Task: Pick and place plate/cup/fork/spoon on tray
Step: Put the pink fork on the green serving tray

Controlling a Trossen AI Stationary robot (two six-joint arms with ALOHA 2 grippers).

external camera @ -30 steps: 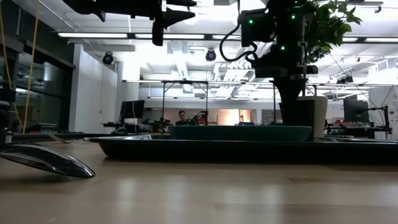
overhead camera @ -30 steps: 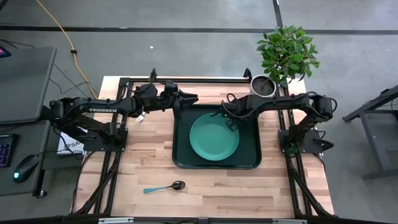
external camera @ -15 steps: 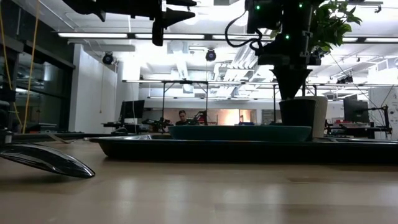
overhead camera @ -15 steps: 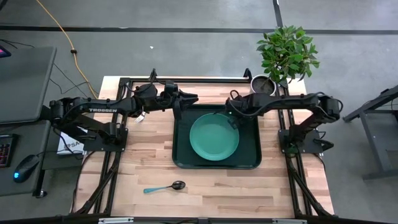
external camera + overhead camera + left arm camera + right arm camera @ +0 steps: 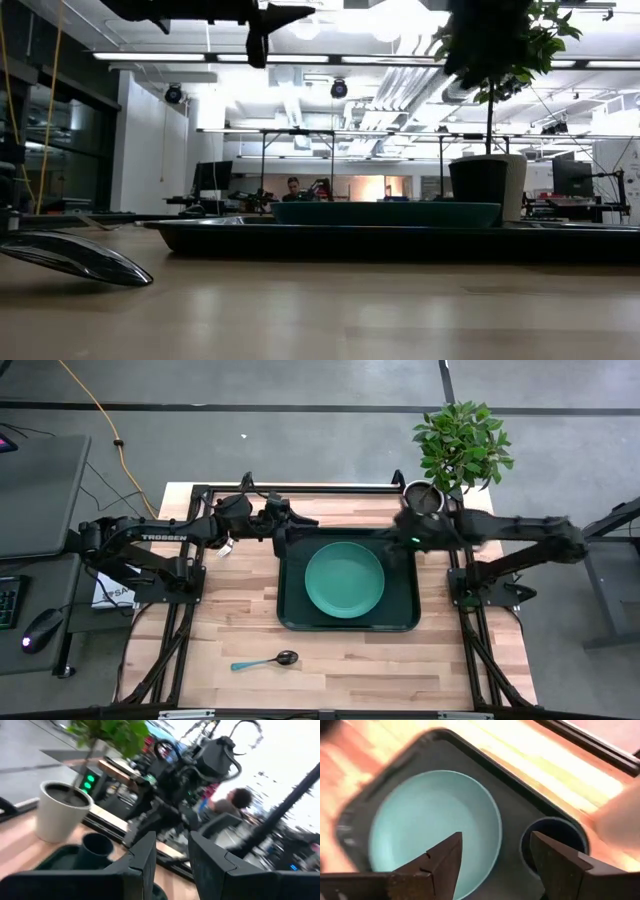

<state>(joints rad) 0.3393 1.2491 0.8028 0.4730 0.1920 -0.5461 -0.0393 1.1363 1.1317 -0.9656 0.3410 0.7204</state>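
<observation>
The teal plate (image 5: 344,580) lies in the middle of the dark green tray (image 5: 400,615). The black cup (image 5: 552,845) stands upright on the tray's far right corner, beside the plate, and also shows in the left wrist view (image 5: 97,845). My right gripper (image 5: 495,855) hovers open high above plate and cup, blurred in the high view (image 5: 405,527). The teal-handled spoon (image 5: 265,660) lies on the wood near the front edge. My left gripper (image 5: 305,520) hangs level above the tray's far left corner, its fingers apart (image 5: 172,850) with nothing between. The fork is out of view.
A plant in a white pot (image 5: 425,497) stands at the table's far right corner, close to my right arm. Black frame rails run along the far edge and both sides. Bare wood (image 5: 400,665) lies between tray and front edge. A person (image 5: 292,185) sits far off in the room.
My right gripper has risen from the tray's far right corner, toward the top of the low view, and has drawn back toward the table's right edge, tipping less steeply. The cup stays upright on the tray.
</observation>
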